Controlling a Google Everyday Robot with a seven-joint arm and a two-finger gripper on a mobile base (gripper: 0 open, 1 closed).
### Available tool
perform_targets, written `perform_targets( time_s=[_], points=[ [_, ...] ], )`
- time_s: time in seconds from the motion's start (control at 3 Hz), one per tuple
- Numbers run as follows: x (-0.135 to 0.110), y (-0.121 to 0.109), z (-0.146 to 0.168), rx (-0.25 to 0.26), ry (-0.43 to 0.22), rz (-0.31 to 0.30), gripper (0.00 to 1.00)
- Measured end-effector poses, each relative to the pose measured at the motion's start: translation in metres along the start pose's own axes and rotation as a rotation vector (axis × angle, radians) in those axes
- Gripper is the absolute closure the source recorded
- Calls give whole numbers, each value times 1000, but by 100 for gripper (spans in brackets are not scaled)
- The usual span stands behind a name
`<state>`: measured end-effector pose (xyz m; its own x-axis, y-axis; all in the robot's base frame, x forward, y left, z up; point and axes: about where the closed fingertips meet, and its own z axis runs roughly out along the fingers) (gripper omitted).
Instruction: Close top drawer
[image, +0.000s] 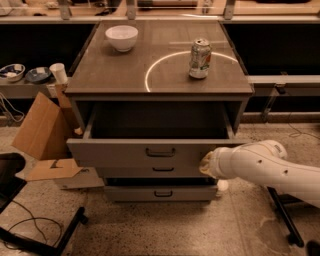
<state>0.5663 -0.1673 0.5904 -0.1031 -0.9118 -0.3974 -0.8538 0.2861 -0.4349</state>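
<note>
The top drawer (125, 151) is grey and stands pulled out from the cabinet, its inside empty and its dark handle (160, 152) at the middle of the front panel. My white arm reaches in from the right. My gripper (206, 164) is at the right end of the drawer's front panel, touching or almost touching it. Two shorter grey drawers sit below: the middle drawer (150, 171) and the bottom drawer (160, 193).
On the cabinet top (100, 75) stand a white bowl (121, 37) at the back left and a soda can (200, 59) at the right. An open cardboard box (42, 135) lies left of the cabinet. Cables and a dark chair base (35, 225) lie on the floor at left.
</note>
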Motion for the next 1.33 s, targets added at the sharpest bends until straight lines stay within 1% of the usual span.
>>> perform_targets(
  time_s=[0.33, 0.67, 1.0, 1.33],
  points=[
    [-5, -23, 7, 18, -7, -15, 100],
    [-6, -23, 7, 18, -6, -15, 100],
    [-10, -43, 12, 42, -15, -25, 100],
    [-14, -65, 17, 85, -21, -33, 100]
  ],
)
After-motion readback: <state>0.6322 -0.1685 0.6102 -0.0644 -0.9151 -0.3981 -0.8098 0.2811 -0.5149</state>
